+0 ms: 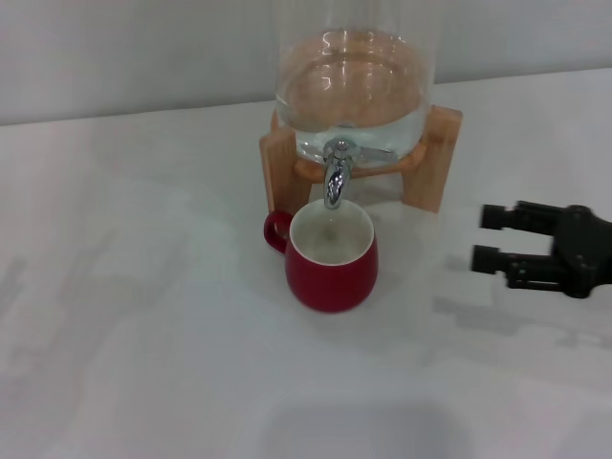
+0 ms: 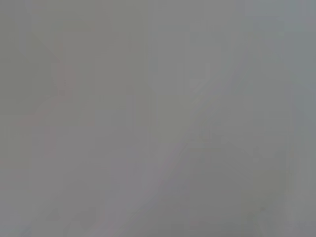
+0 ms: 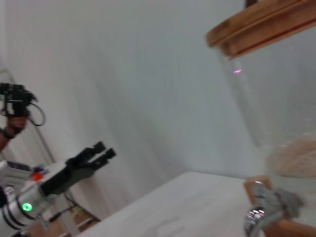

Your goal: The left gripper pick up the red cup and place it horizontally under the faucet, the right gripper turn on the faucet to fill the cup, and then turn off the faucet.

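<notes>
Right hand [image 1: 486, 237] hovers open, right of the red cup [image 1: 333, 260] under the faucet [image 1: 336, 177]; left hand [image 3: 102, 151] open, well off.

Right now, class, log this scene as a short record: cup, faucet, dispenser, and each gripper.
red cup: upright on the table, directly beneath the spout, handle toward the robot's left
faucet: no stream visible
glass dispenser: on wooden stand, partly filled
right gripper: open, right of cup, holding nothing
left gripper: raised, far from dispenser, holding nothing
</notes>
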Tool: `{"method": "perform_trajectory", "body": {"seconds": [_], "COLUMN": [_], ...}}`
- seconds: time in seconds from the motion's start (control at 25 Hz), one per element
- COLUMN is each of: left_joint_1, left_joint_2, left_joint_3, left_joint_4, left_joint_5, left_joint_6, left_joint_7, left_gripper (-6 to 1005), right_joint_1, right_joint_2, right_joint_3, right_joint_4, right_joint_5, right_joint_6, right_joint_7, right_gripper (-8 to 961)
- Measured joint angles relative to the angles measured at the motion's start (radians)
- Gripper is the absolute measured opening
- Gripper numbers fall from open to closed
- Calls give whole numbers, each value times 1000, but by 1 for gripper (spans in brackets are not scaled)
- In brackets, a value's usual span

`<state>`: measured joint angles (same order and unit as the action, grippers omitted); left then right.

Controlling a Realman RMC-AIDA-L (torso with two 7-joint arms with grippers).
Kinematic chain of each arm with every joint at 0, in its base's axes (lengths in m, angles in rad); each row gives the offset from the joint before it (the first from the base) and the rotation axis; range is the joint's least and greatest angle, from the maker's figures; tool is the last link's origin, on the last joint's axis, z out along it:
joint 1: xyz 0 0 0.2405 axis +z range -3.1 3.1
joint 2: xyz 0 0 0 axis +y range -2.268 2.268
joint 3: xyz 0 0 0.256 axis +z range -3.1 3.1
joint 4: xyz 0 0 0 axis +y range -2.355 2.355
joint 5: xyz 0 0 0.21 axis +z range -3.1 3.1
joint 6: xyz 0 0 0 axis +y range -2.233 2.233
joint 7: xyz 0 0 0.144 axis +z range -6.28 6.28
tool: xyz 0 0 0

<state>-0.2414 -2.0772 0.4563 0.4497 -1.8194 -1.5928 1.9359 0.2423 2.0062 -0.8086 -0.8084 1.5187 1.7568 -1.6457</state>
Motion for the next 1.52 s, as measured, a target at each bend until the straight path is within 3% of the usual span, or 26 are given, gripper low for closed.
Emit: {"method": "perform_trajectory", "body": {"seconds": [0.08, 0.36, 0.6, 1.52], "left_joint_1": [-2, -3, 6, 10], "left_joint_2": [0, -1, -1, -1], "left_joint_3": [-1, -1, -1, -1], "left_joint_4": [-1, 2, 5, 0], "left_joint_5": [0, -6, -34, -57], "left_joint_6": [6, 7, -2, 4], "left_joint_7": [0, -1, -1, -1], "left_gripper": [841, 841, 841, 842], "right_joint_1": [8, 18, 50, 63], "right_joint_2": [2, 4, 5, 4], "right_joint_3": [-53, -224, -365, -373], "right_joint_4": [0, 1, -6, -30], "right_joint_5": [46, 192, 226, 337], "right_joint_6": [-23, -213, -392, -374], "right_joint_7": [9, 28, 63, 41], "right_gripper": [798, 798, 798, 798]}}
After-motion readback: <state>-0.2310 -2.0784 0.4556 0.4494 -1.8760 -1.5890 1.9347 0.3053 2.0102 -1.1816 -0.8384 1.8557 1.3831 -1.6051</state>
